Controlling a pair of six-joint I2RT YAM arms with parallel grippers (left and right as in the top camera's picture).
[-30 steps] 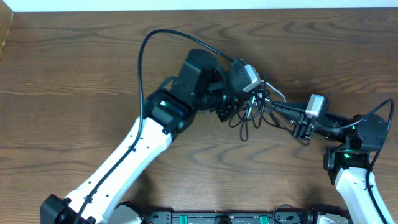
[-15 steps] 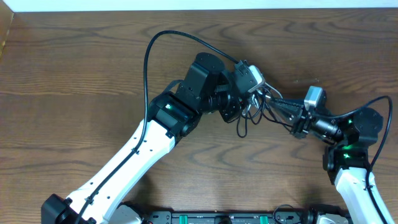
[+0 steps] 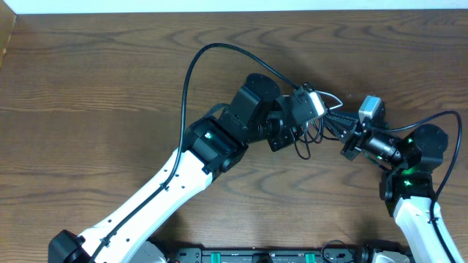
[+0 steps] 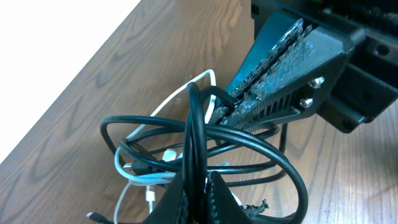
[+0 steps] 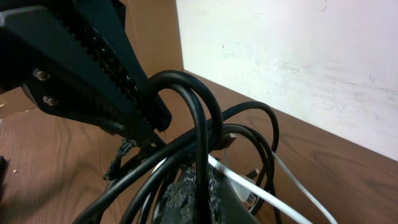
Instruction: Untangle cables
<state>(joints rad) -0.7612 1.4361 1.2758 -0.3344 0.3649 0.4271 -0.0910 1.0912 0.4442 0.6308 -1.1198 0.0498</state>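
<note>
Left claw (image 3: 316, 120) and right claw (image 3: 334, 126) meet at the cables (image 3: 303, 146), right of table (image 3: 110, 88) centre, seen overhead. Left wrist: pinched on a black loop. Right wrist: clamped likewise, probably another strand. Part slowly, letting the white cable (image 4: 132, 179) slide.

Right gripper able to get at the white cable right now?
Probably not: the right gripper is shut on a black cable, and the white cable looks threaded under the black loops.

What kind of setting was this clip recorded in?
Probably a robotics lab bench: a wood-grain table, a plain white wall behind it, and the left gripper and right gripper both shut on tangled cables.
</note>
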